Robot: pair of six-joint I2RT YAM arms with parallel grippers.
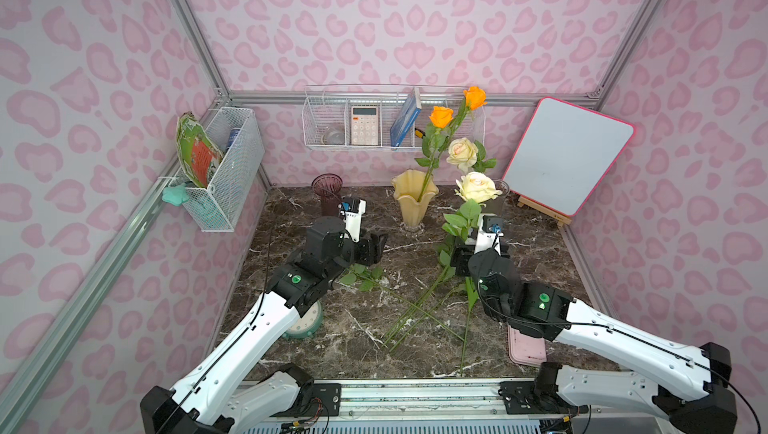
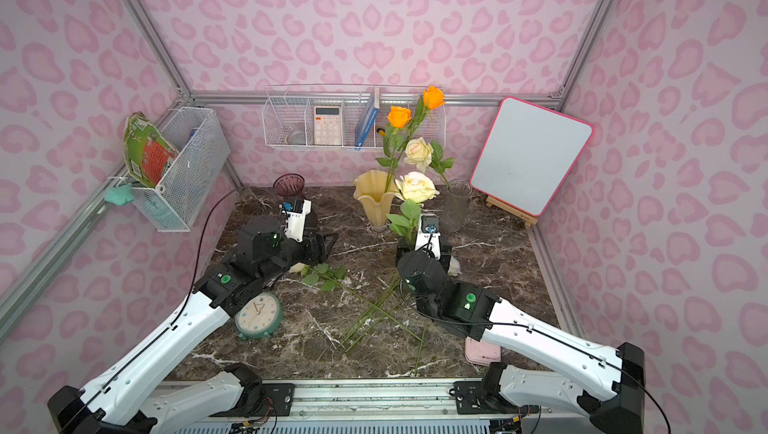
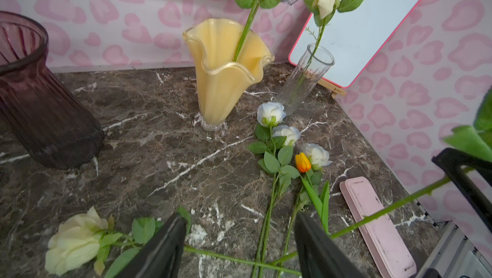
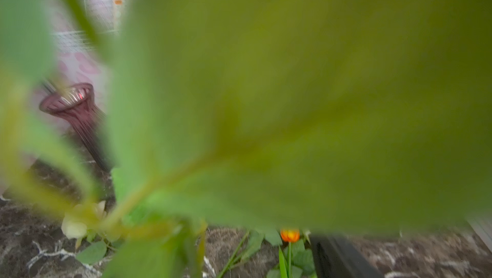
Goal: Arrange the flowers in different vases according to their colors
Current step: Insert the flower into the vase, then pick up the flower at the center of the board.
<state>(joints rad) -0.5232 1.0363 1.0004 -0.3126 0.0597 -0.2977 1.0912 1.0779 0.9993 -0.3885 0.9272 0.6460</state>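
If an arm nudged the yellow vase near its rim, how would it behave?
Probably tippy: the yellow vase flares wide above a small clear foot, with two tall orange roses leaning out. Its glossy surface looks slippery and breakable.

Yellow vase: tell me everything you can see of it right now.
The yellow vase looks like glossy, creamy glass, with a wavy flared rim tapering to a clear ruffled foot. It stands upright on the marble table at the back, between the purple vase and the clear vase, touching neither. Green stems of the orange roses lean out of its mouth.
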